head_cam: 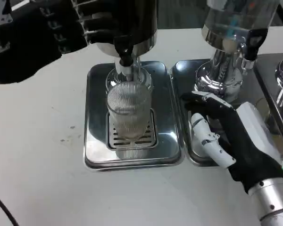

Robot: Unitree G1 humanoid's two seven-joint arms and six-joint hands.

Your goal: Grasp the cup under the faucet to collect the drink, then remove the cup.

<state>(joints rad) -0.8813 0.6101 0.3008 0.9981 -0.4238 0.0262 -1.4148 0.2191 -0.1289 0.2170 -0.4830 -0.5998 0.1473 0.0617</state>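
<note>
My right hand [231, 141] lies nearest, fingers spread and holding nothing, over the right tray [181, 70] just beside the cup [129, 110]. The ribbed cup stands on the left tray's grate [132, 139], under the faucet [126, 63]. Farther back, my left hand [42, 33] is open beside the dispenser [132, 23].

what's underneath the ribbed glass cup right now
The cup stands on a slotted drain grate set in a shiny metal drip tray, directly below the black faucet spout. The grate's middle is covered by the cup.
</note>
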